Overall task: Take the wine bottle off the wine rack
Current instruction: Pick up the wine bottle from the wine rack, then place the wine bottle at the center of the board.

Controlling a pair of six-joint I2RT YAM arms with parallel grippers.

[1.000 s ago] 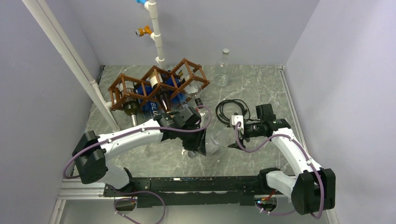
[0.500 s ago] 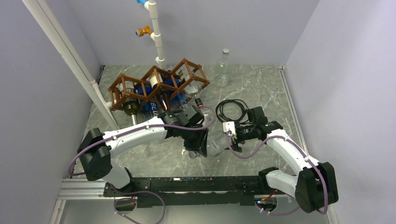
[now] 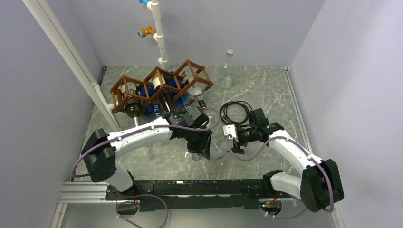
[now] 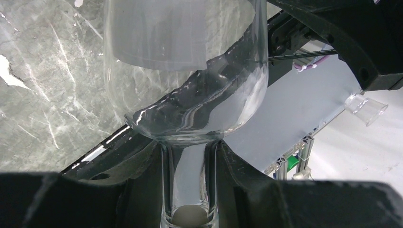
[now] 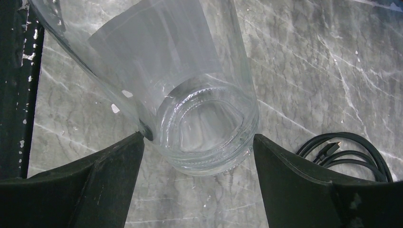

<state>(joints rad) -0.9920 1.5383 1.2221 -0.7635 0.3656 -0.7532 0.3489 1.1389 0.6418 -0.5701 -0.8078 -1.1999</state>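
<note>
Wine bottle (image 3: 217, 146) is hanging clear of the wine rack (image 3: 142, 90), left claw (image 4: 188, 183) clenching its neck, right claw (image 5: 197, 142) gaping round its base

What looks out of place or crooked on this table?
The wine rack sits crooked, diagonal to the table edges. A black cable lies coiled loose to the right of it. Nothing looks spilled or broken.

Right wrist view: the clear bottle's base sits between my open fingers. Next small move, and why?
Probably close the right gripper on the clear bottle: its base lies between the open fingers, while the left gripper holds only the thin neck.
</note>
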